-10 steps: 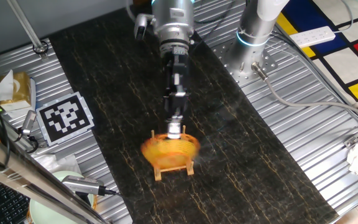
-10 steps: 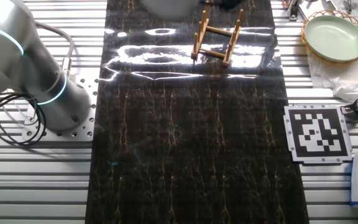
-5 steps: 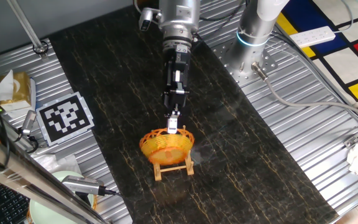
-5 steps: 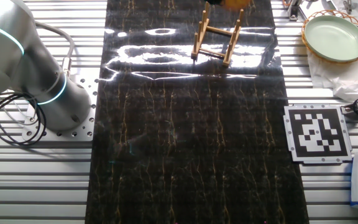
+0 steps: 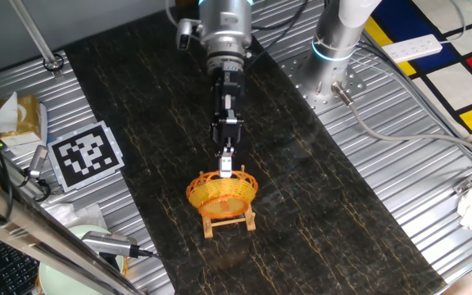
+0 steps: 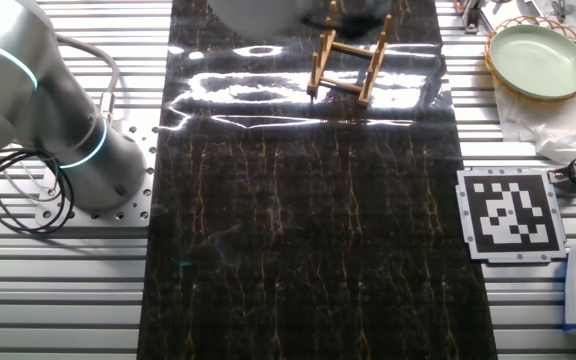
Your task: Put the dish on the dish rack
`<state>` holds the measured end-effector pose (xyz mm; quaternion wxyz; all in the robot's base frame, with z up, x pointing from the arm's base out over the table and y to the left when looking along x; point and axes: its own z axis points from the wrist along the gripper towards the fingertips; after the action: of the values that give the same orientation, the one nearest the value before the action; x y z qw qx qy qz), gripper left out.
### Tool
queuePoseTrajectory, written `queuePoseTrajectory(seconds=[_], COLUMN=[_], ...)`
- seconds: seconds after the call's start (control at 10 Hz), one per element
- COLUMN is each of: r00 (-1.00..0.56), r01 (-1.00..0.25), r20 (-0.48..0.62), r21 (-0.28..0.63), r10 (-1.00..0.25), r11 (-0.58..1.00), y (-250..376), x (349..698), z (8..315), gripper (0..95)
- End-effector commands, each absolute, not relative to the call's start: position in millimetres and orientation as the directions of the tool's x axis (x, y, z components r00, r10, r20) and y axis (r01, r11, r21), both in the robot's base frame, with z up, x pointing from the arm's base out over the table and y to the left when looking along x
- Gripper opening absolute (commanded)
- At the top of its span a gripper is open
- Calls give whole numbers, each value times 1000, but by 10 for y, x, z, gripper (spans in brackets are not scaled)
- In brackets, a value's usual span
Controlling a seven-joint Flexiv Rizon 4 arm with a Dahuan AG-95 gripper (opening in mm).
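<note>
Orange dish held clear of wooden rack

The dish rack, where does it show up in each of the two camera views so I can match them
One fixed view: the dish rack sits low and centre on the dark mat, under the orange dish, with the gripper at the dish's far rim.
The other fixed view: the rack stands at the top edge, right of centre; the dish is not visible there.
Shared landmark: the black-and-white marker tag.
</note>
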<state>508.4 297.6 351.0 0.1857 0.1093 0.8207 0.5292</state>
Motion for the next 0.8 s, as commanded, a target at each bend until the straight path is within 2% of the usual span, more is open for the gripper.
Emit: queuePoseTrajectory(seconds=[0.1, 0.8], r00=[-899, -901], r01=[-14, 5], r20=[-237, -198], r21=[855, 885], r10=[367, 387], r11=[518, 466], y=[2999, 3019], x=[5062, 5061], z=[3516, 3503], gripper=[0, 0])
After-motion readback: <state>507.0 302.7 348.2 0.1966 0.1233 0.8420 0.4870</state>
